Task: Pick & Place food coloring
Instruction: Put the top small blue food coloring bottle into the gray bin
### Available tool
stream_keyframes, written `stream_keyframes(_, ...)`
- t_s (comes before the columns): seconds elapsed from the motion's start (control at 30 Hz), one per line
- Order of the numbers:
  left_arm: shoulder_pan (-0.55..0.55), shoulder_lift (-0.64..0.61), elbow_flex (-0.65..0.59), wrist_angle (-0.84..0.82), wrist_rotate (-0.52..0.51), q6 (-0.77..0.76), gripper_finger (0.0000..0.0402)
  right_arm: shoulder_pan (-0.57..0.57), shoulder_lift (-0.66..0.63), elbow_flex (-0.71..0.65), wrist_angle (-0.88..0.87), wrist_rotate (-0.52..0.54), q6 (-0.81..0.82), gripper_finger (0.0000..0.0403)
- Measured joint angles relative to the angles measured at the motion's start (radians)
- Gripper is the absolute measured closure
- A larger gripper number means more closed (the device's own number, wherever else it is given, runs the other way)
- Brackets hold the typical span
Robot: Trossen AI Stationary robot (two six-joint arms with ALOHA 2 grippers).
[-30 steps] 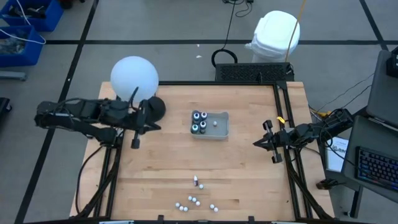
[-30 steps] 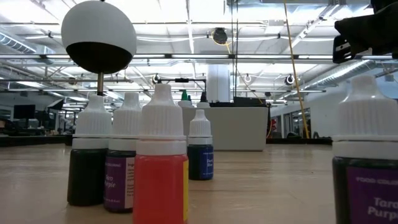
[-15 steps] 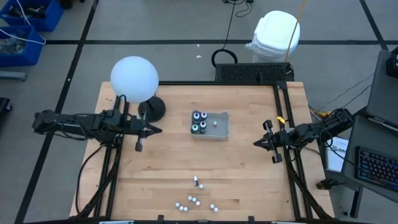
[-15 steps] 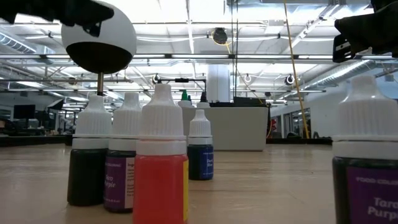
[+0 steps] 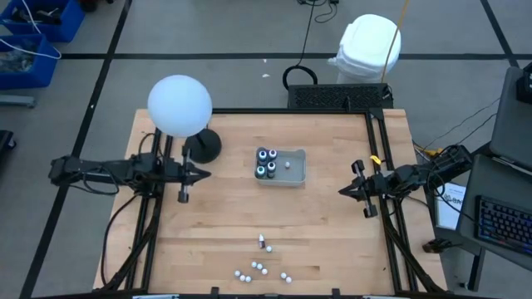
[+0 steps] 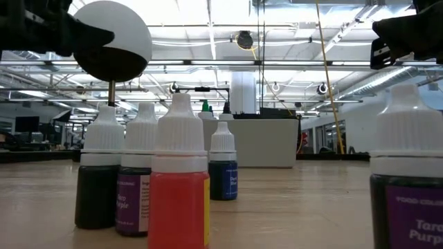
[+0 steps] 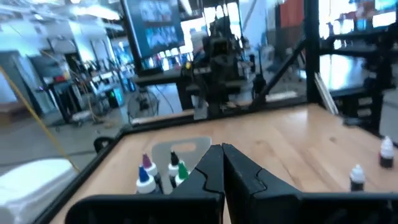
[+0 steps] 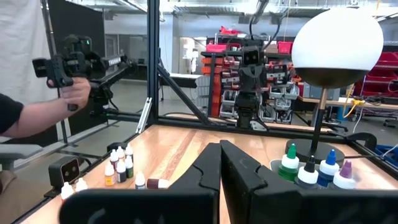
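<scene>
- Swinging toward the front of the desk (image 5: 332,232), the left arm has turned since a second ago: its gripper (image 5: 196,174) now points across the desk toward the grey tray (image 5: 297,167), no longer angled beside the lamp base (image 5: 204,146). The right arm has not shifted.
- Both sets of jaws are closed, tips touching, and hold nothing; the wrist views show this plainly. The right gripper (image 5: 343,192) waits near the right edge of the desk.
- Food coloring lies in two groups. Four dark bottles (image 5: 266,163) stand in the left end of the tray, with one small vial (image 5: 288,164) beside them inside it. The loose white-capped vials (image 5: 260,267) are scattered near the front edge, well apart from the tray, and one vial (image 5: 262,242) lies a little nearer the tray.
- My judgement is that this is an approach with no target yet committed.
- To do it well, open the jaws before descending, since closed tips would knock a vial over.
- Take an outlying vial first, such as the lone one, so neighbours are not brushed.
- Come down vertically and close across the cap or body squarely; these vials look light and tippy.
- Keep clear of the globe lamp (image 5: 179,105) while moving.
</scene>
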Motion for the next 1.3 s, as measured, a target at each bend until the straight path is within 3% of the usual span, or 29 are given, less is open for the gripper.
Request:
stream_keyframes(0.23, 0.044, -0.077, -0.12, 0.078, 0.078, -0.044, 0.04, 0.0, 0.0, 0.0, 0.014, 0.0, -0.029, 0.0403)
stream_keyframes(0.5, 0.046, -0.066, -0.119, 0.069, 0.086, -0.044, 0.0398, 0.0, 0.001, 0.0, 0.026, 0.004, -0.092, 0.0403)
stream_keyframes(0.73, 0.046, -0.066, -0.119, 0.004, -0.049, -0.079, 0.0397, -0.001, 0.071, 0.062, 0.16, 0.239, -0.107, 0.0403)
stream_keyframes(0.9, 0.046, -0.065, -0.119, -0.062, -0.06, -0.1, 0.0396, 0.0, 0.276, 0.262, 0.075, 0.26, -0.067, 0.0403)
stream_keyframes(1.13, 0.046, -0.057, -0.119, -0.064, -0.063, -0.115, 0.0396, -0.003, 0.706, 0.58, -0.004, 0.259, -0.035, 0.0403)
stream_keyframes(1.3, 0.046, -0.055, -0.119, -0.069, -0.063, -0.115, 0.0396, -0.023, 1.025, 0.844, -0.186, 0.206, 0.078, 0.0403)
